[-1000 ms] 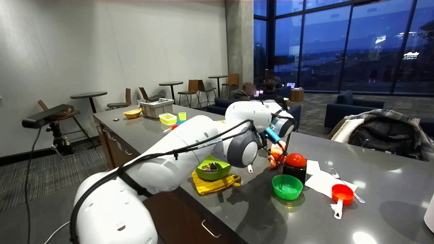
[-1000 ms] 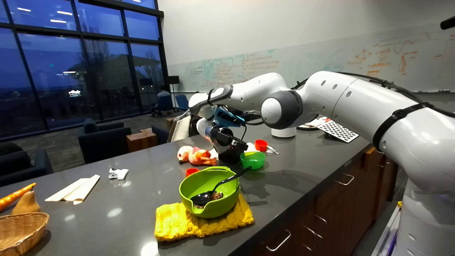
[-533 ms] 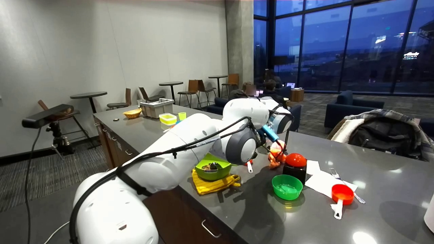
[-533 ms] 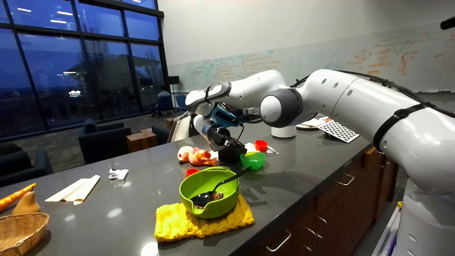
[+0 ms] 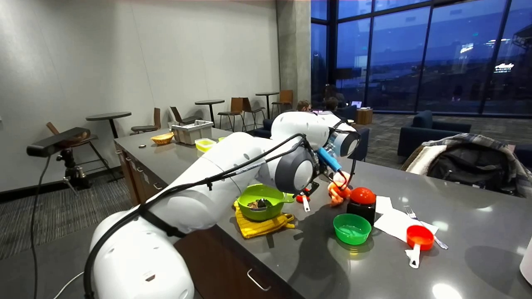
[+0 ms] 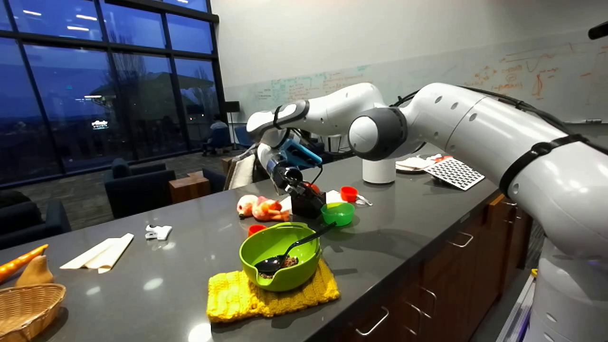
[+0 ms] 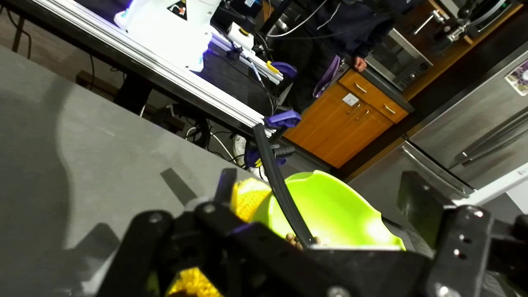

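Note:
My gripper [image 7: 321,187] stands wide open with nothing between its pads. It hangs above the counter, beside a black box with a red dome [image 5: 362,196]. Past the spread fingers, the wrist view shows a lime-green bowl [image 7: 330,202] and the dark handle of a black spoon [image 7: 280,185]. That spoon [image 6: 270,264] leans in the bowl among small brown bits [image 6: 290,261], its handle over the rim. Under the bowl lies a yellow knitted cloth [image 6: 232,297]. In an exterior view the gripper [image 6: 308,192] partly overlaps the black box, and whether they touch is unclear.
Around the box are a small green bowl [image 5: 352,229], a pink and orange toy [image 5: 339,189] and a red cup with a white handle [image 5: 419,238]. Another red cup [image 6: 257,230] sits behind the lime bowl. A wicker basket [image 6: 31,308] stands at the counter's far end.
The arm has risen a little, and the gripper has moved slightly sideways at about the same height with its fingers now spread wider. The bowl, spoon, cloth and other counter things have stayed in place.

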Controlling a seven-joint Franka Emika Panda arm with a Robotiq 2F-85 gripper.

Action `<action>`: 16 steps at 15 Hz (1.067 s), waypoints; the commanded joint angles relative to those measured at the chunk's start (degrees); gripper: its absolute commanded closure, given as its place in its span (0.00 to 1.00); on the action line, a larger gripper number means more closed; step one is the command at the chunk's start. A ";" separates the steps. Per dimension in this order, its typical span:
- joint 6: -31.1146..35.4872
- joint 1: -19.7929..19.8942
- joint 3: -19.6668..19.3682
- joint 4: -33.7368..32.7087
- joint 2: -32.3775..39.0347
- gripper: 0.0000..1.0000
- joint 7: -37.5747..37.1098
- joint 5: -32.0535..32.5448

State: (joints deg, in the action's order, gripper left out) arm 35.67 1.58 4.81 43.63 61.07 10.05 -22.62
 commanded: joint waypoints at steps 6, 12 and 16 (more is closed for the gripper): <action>23.24 -2.32 -3.39 20.03 -14.94 0.00 8.70 13.68; 40.70 -2.87 -2.66 34.19 -25.98 0.00 5.63 19.63; 50.66 -3.11 -2.91 41.05 -32.75 0.00 1.50 20.91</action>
State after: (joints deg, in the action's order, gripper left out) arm 79.45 -1.16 2.15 76.14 35.85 14.61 -3.32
